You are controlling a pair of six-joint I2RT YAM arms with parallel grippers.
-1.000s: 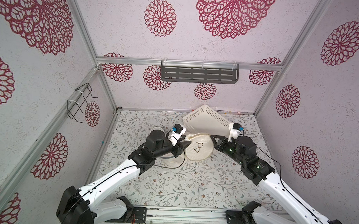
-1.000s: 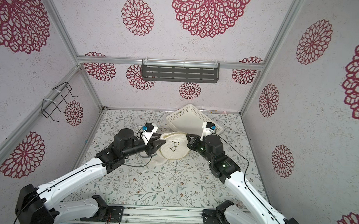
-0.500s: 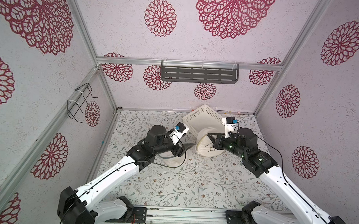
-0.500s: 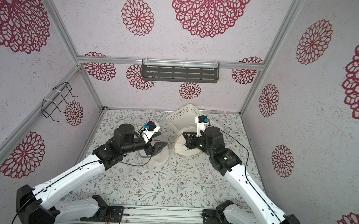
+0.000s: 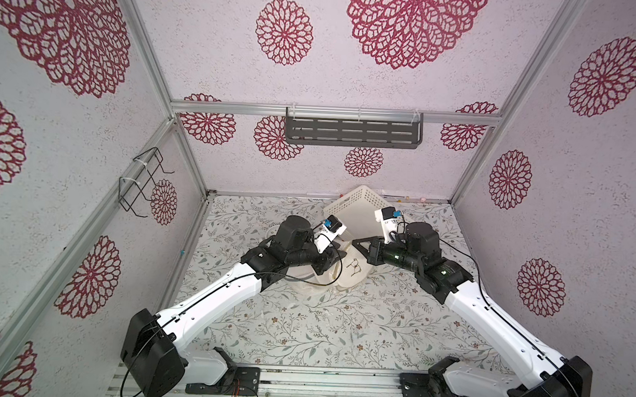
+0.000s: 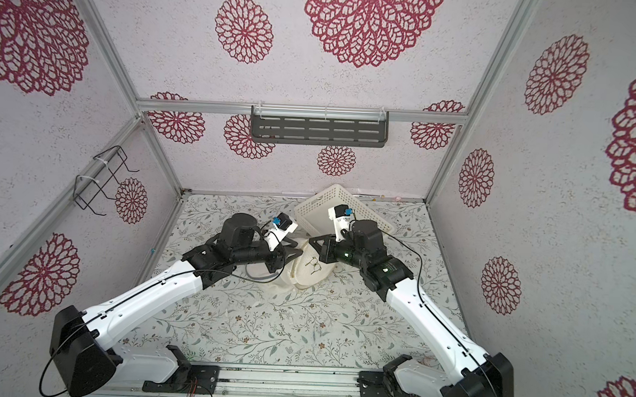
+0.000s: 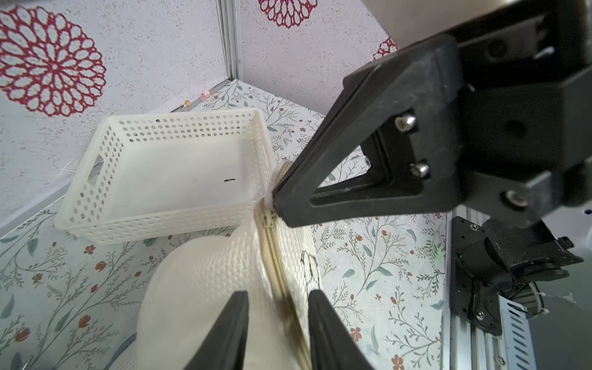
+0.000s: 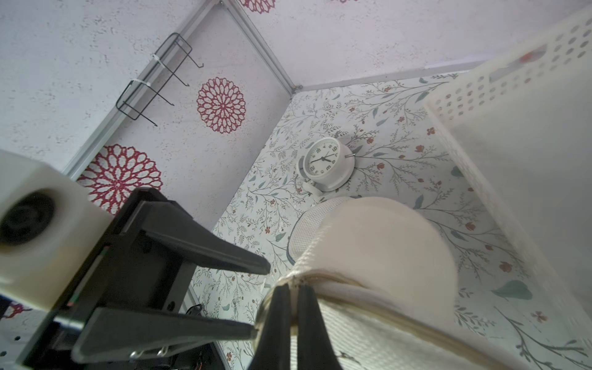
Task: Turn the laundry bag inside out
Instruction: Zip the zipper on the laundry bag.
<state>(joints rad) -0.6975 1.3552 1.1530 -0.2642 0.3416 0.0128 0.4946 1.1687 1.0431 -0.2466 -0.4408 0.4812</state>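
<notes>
Two white-and-black robot arms reach from the near edge of the tabletop (image 5: 303, 335) toward its middle, with their wrists almost meeting. The left arm (image 5: 224, 291) stretches low and forward. Its left gripper (image 7: 278, 293) has the jaws apart, straddling the zipper seam of the mesh laundry bag (image 7: 198, 288). The right arm (image 5: 488, 317) bends so its wrist points across to the left. The right gripper (image 8: 293, 288) is pinched tight on the bag's zipper end, close to the left gripper's fingertips.
</notes>
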